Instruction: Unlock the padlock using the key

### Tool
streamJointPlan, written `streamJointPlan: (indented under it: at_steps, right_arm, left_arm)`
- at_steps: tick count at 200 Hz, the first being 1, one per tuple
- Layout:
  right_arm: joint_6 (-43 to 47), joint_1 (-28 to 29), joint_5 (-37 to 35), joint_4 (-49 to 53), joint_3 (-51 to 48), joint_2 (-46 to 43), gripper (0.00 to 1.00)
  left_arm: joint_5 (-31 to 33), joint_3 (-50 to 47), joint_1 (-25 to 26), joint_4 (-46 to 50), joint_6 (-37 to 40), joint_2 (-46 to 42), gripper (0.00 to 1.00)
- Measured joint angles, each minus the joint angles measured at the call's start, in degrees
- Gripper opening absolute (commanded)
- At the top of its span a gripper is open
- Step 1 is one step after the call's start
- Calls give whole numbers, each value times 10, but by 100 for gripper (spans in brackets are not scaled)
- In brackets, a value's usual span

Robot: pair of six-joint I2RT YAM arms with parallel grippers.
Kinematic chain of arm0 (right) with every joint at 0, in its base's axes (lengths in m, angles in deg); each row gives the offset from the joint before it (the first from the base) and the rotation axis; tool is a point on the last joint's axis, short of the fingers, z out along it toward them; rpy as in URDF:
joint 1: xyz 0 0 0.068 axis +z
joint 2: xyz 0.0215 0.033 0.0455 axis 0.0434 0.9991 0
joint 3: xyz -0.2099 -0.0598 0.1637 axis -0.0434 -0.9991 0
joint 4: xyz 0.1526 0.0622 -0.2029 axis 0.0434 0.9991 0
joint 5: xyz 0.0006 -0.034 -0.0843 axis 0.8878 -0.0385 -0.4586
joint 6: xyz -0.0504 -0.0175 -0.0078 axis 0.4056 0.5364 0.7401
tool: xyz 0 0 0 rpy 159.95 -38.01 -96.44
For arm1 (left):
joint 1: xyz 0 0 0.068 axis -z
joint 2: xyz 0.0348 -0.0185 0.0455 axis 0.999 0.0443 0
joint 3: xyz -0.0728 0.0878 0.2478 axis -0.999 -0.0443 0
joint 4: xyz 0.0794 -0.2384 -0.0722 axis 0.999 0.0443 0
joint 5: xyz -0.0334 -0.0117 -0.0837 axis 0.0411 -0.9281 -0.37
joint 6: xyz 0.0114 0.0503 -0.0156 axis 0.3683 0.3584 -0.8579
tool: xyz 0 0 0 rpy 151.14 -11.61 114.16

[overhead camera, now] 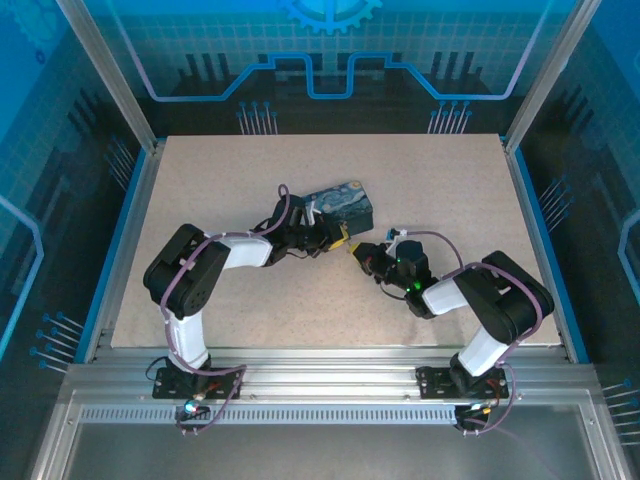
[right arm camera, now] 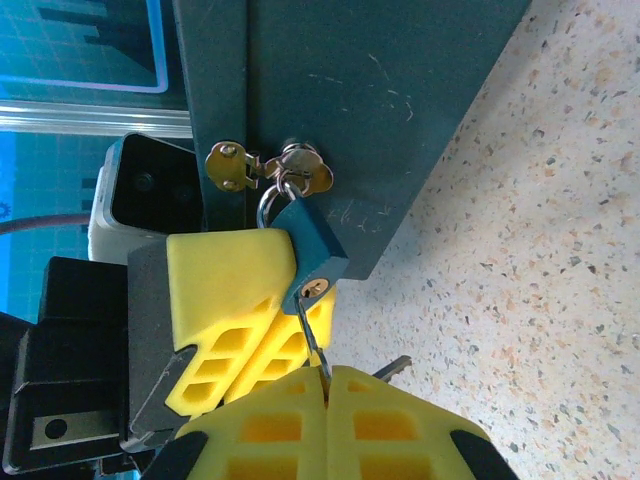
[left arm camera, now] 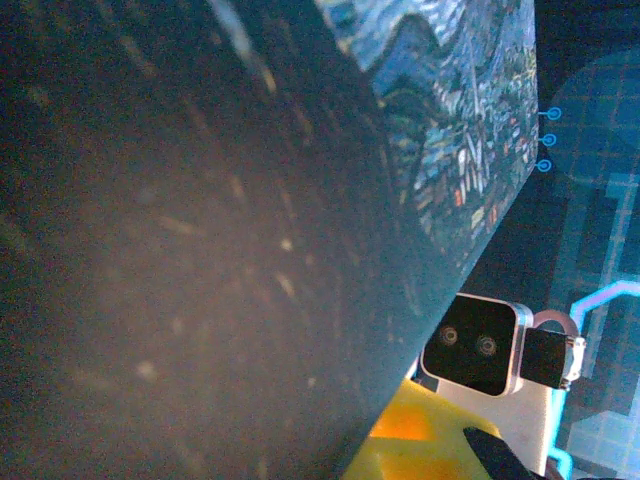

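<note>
Yellow right pincer [right arm camera: 327,385] clamped on key [right arm camera: 315,340] | key at padlock [right arm camera: 312,250]

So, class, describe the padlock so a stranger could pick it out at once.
Start at the painted box in the middle of the table. A brass latch sits on its dark side, and the padlock hangs from it. Unlike the latch, it is a small blue block with a silver shackle and a key just outside its keyhole.

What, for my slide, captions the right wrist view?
Right gripper pinches key held up to blue padlock on the box.
</note>
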Motion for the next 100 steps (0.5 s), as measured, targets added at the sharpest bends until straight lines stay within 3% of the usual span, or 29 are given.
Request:
streamJointPlan:
  at_steps: [100]
  right_arm:
    - [-2, 0, -5, -3, 0, 2, 0]
  left_arm:
    - [-2, -7, -1, -27, -13, 6, 0]
